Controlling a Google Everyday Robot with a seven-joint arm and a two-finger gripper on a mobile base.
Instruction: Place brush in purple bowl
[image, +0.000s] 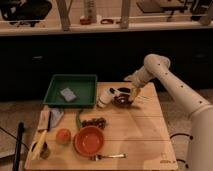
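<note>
1. The pincer (131, 93) is held above the far right part of the wooden surface (135, 135), over the right-hand rim of the purple bowl (122, 99). Honestly can't tell if it's open or closed, or gripping anything.
2. The white arm (170, 82) comes in from the right edge, elbows up high, then drops toward the bowl.
3. The brush (105, 97) is lying on the surface just left of the purple bowl, looks like it's touching or nearly touching the rim. It's tilted, with the white body pointing down-left. Not in the bowl.
4. Left of that there's a green tray (72, 91) at the back-left corner with a grey sponge (67, 94) sitting in it.
5. Nearer the front: an orange-red bowl (90, 140), and a fork (107, 156) lying just in front of it.
6. A bunch of dark grapes (93, 122) sits between the tray and the orange-red bowl, with something thin and green (78, 119) beside it.
7. An orange round fruit (63, 135) is just left of the orange-red bowl, and a banana (40, 142) lies along the left edge.
</note>
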